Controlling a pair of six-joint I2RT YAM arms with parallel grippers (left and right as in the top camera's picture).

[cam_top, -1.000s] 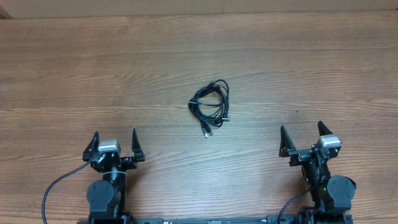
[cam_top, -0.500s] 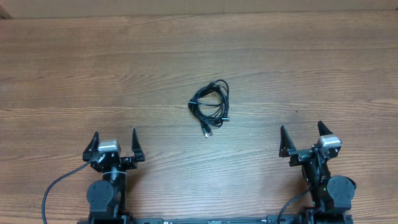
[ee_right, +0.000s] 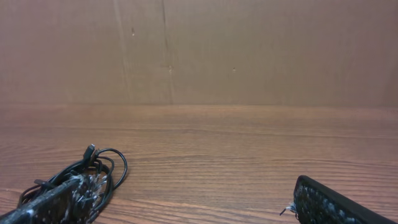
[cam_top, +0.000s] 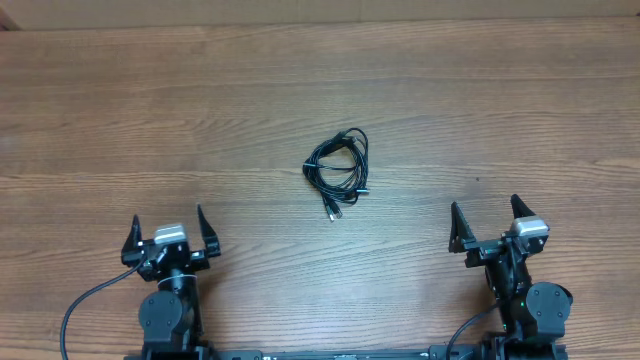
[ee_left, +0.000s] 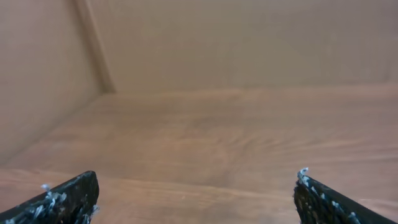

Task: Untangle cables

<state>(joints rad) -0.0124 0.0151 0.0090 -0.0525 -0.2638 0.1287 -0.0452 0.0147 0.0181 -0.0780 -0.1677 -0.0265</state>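
Observation:
The cables (cam_top: 340, 170) lie as a small bunch of thin black loops at the middle of the wooden table, one plug end (cam_top: 333, 211) trailing toward me. In the right wrist view the cables (ee_right: 102, 167) show at the lower left, partly behind my right gripper's fingertip. My left gripper (cam_top: 165, 233) stands open near the front left, well apart from the bunch, nothing between its fingers (ee_left: 68, 198). At the front right my right gripper (cam_top: 485, 219) is open too, empty and clear of the cables. The left wrist view holds no cable.
The wooden table (cam_top: 150, 110) runs back to a brown cardboard wall (ee_right: 249, 50). A cardboard side wall (ee_left: 37, 74) closes the left. Thick black wires (cam_top: 90, 300) run from the arm bases at the front edge.
My left gripper has shifted a little to the left. The right arm and the cables have stayed put.

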